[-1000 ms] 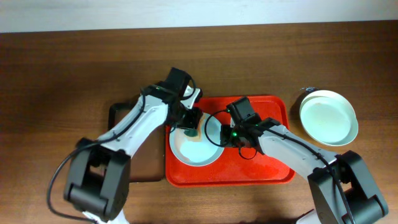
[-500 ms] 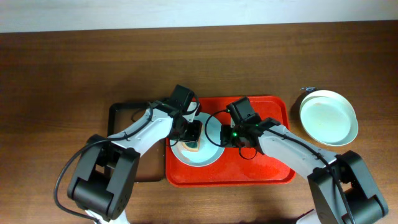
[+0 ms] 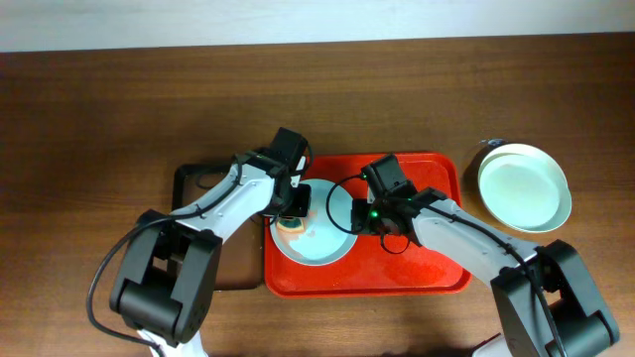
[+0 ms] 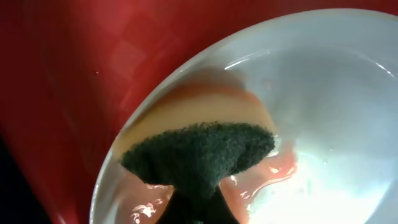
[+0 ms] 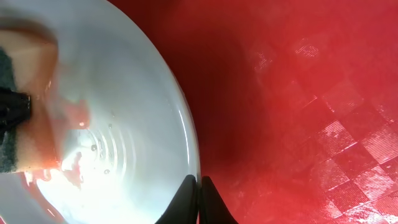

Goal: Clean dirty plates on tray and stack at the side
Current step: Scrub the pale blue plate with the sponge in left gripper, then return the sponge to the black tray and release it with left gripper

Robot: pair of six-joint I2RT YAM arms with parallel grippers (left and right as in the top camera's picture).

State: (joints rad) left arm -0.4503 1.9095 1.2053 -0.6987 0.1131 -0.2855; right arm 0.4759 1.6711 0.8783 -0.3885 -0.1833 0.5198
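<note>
A pale blue plate (image 3: 319, 241) lies in the left half of the red tray (image 3: 437, 266). My left gripper (image 3: 296, 206) is shut on a sponge (image 4: 198, 152) with a dark green scouring face and a yellow body, and presses it on the plate's left part (image 4: 336, 93). A wet red smear (image 4: 277, 169) spreads beside the sponge. My right gripper (image 5: 200, 186) is shut on the plate's right rim (image 5: 189, 134) and holds it against the tray (image 5: 311, 93). The sponge also shows at the left edge of the right wrist view (image 5: 11, 146). A pale green plate (image 3: 524, 186) lies on the table right of the tray.
A narrow black tray (image 3: 189, 180) lies left of the red tray, partly under my left arm. A small dark object (image 3: 488, 145) pokes out behind the pale green plate. The brown table (image 3: 119, 99) runs back to a white wall.
My left gripper has moved the sponge down onto the plate and slightly to the left. The right gripper and the plate have stayed in place.
</note>
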